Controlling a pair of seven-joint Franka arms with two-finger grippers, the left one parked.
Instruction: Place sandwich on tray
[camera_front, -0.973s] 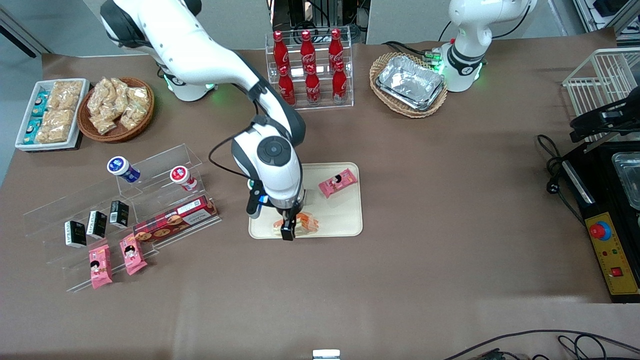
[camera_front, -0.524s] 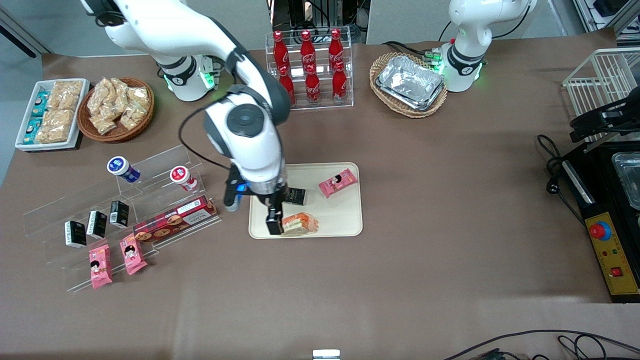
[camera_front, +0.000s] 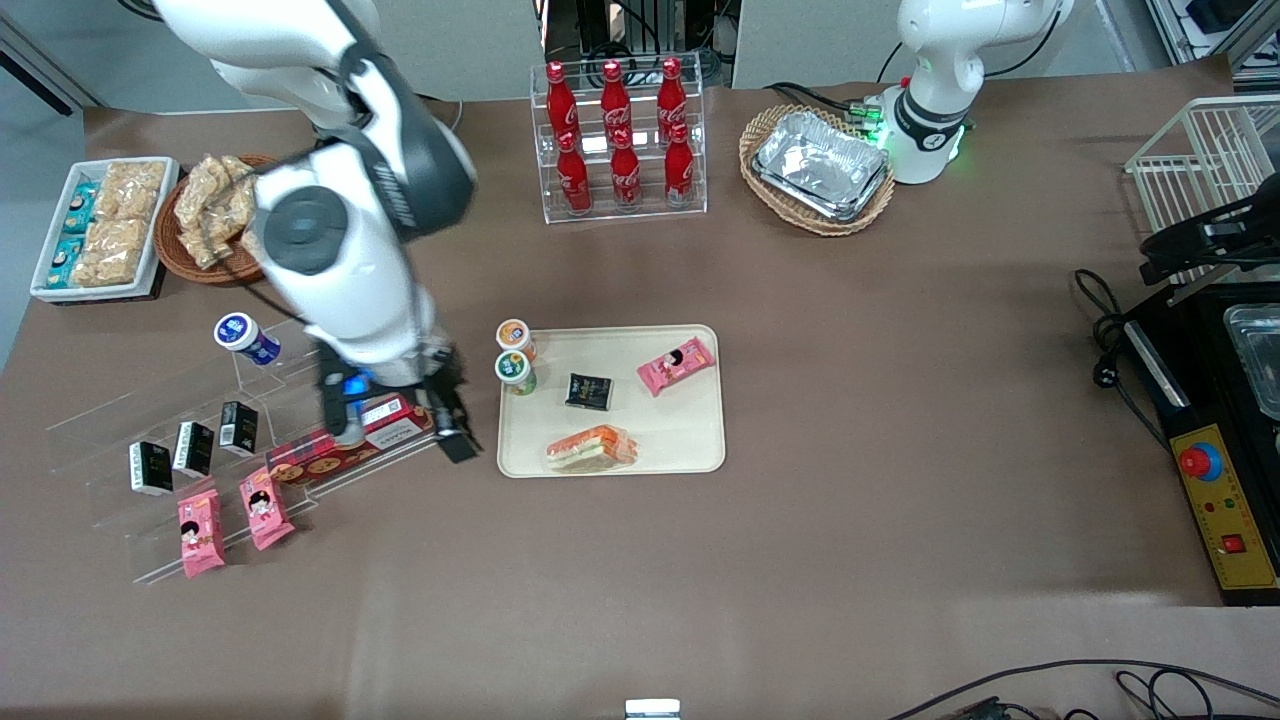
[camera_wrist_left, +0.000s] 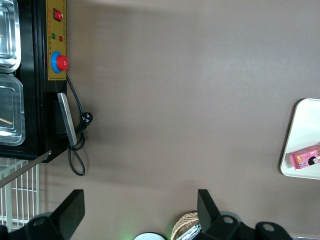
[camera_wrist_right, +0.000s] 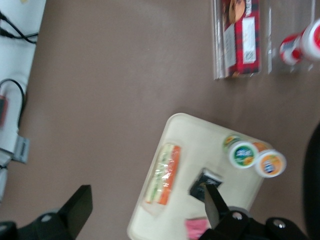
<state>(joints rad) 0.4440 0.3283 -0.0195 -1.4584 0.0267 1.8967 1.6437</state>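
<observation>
While the sandwich (camera_front: 591, 448) lies flat on the tray (camera_front: 690, 440) at its front-camera edge, long axis 3-to-9 o'clock along that rim, the gripper (camera_front: 447, 428), fingers apart and empty, hangs above the biscuit box (camera_front: 345, 437).

The front view looks steeply down over the whole tabletop (camera_front: 850, 400). The right wrist view looks down from high above; both views share the tray (camera_front: 700, 440) (camera_wrist_right: 150, 220) and the sandwich (camera_front: 590, 448) (camera_wrist_right: 163, 174).
</observation>
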